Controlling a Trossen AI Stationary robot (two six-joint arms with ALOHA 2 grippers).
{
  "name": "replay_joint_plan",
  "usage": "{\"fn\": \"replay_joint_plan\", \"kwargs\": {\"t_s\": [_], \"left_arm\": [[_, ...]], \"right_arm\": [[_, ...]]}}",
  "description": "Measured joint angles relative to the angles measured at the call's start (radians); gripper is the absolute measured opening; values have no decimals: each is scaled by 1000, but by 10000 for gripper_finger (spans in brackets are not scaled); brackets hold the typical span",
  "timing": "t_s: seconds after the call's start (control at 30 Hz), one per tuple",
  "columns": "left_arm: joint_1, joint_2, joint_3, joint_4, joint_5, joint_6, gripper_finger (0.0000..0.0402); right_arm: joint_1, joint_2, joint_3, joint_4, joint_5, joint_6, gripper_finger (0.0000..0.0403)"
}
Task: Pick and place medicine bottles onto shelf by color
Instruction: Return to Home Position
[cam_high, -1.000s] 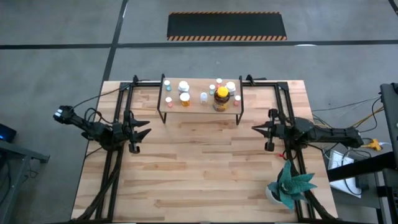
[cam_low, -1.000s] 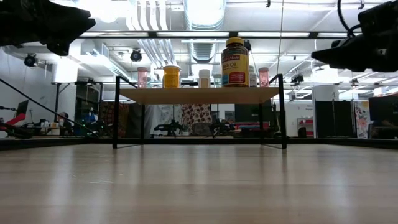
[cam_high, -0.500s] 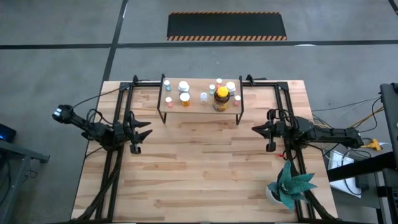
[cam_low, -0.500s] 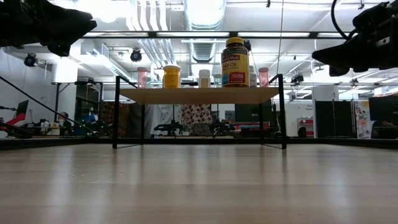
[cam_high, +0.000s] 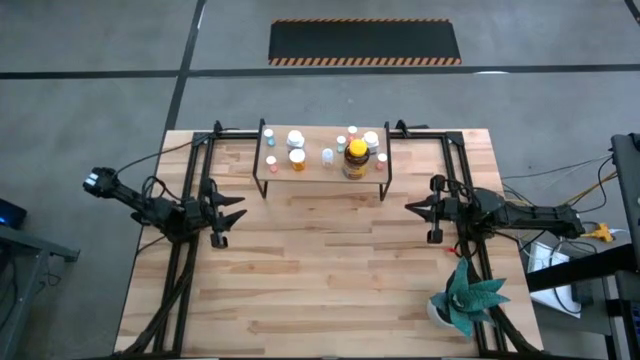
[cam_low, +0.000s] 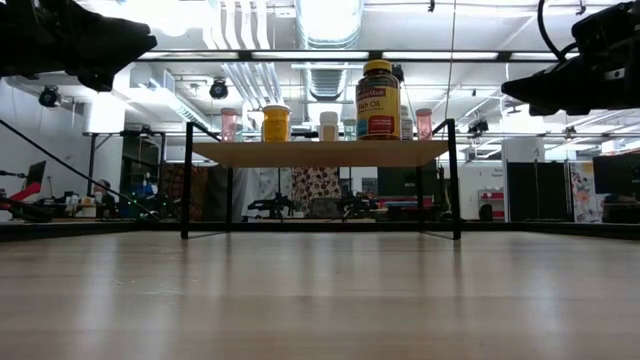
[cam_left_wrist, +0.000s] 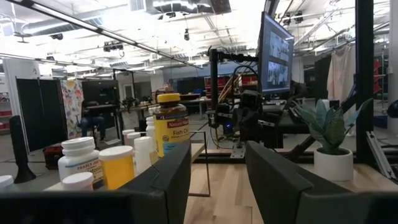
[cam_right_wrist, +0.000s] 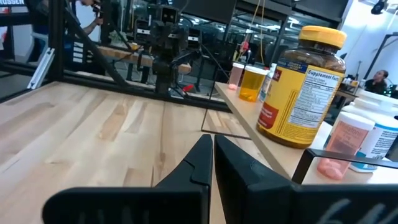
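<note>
The left gripper (cam_high: 234, 207) has its fingers (cam_left_wrist: 168, 180) apart with nothing between them. It hangs above the left side of the table (cam_high: 320, 290) and points right, toward the middle. The right gripper (cam_high: 409, 207) has its fingers (cam_right_wrist: 193, 162) closed together on nothing. It sits above the right side and points left, so the two grippers face each other across bare wood.

The shelf (cam_low: 320, 153) stands at the far middle of the table. From either gripper it lies inward and farther off, with its long side running left to right. Each gripper is just off one near corner, and neither is clearly the closer.

The medicine bottles (cam_high: 297, 156) all stand upright on the board, with the large amber bottle (cam_high: 355, 158) toward its right end. I can see no bottle on the tabletop itself, so sorting looks finished and what remains seems to be drawing the arms back. Because the shelf lies ahead and to the side of both sets of fingers, a straight retreat should clear it. The right arm's path would pass near the green plant (cam_high: 468, 298) at the near right.
</note>
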Motion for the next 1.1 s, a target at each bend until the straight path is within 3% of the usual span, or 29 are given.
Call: {"fn": "replay_joint_plan", "kwargs": {"t_s": [1.1], "left_arm": [[0,2,0,0,0,0,136]], "right_arm": [[0,55,0,13,0,-1,9]]}}
